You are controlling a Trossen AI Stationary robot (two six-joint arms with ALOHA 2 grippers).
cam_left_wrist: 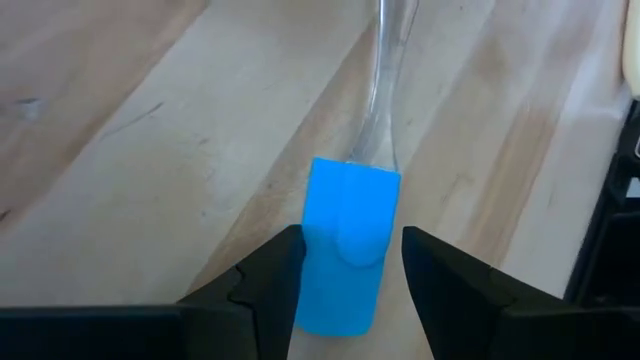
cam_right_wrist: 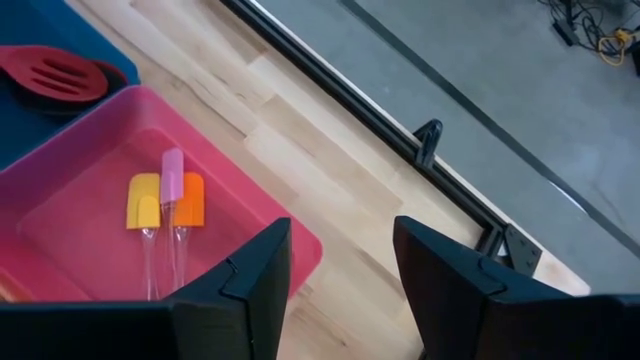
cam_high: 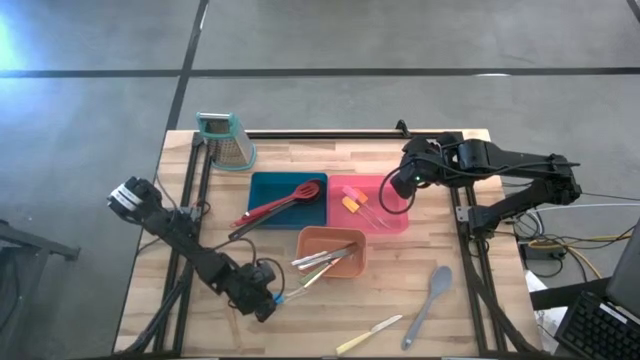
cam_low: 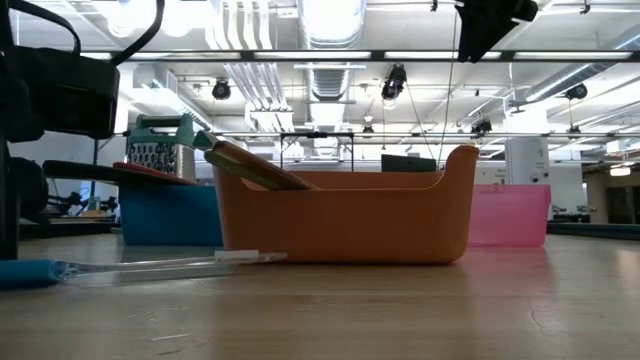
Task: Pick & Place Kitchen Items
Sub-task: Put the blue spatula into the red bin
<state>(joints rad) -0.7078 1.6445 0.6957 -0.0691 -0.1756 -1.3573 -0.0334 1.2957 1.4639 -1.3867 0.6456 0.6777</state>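
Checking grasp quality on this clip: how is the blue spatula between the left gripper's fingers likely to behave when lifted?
The blue spatula looks slim with a clear handle, so it is probably light. The left gripper straddles its soft-looking head, which may flex or slip under the fingers. Since the long handle sticks out far beyond the grip, it would likely droop or pivot when raised.

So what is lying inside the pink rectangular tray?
Inside the pink rectangular tray lie three small spatulas with clear handles: yellow, pink and orange heads. The right tool's dark fingers cover the tray's near corner.
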